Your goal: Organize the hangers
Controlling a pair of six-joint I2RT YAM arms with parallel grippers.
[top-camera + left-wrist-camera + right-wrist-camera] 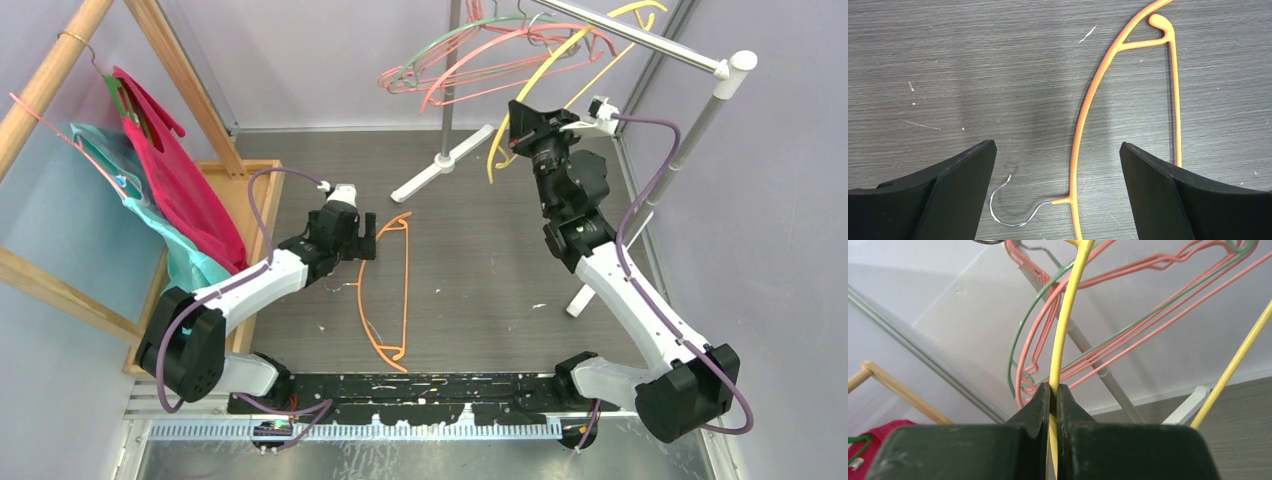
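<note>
Hangers first: I count one orange hanger (406, 290) lying flat on the table (480, 260), its small metal hook (1040, 209) pointing toward the left arm, and one yellow hanger (1062, 330) up at the silver rail (640, 35) on the right. One green hanger (1019, 335) hangs on that rail together with a bundle of pink hangers (1168, 320). I make out at least three of the pink ones, but they are too tangled for a sure count. Two arms are at work. The left gripper (1058, 145) is over the orange hanger with its jaws spread wide. From its own camera, the curved side of the hanger and the hook lie between the two black fingers (963, 175) and neither finger touches them. The straight bar runs just beside the other finger. The fingers are held a little above the table. The right gripper (1054, 390) is raised high near the rail, its jaws pinched tight on the thin yellow hanger, which runs up from between them toward the other hangers. Over on the far left a wooden frame (40, 85) carries one more pink hanger (50, 125), draped with one teal cloth, and a green hanger with one red cloth (175, 170). A small tag on the teal one is too small to read.
</note>
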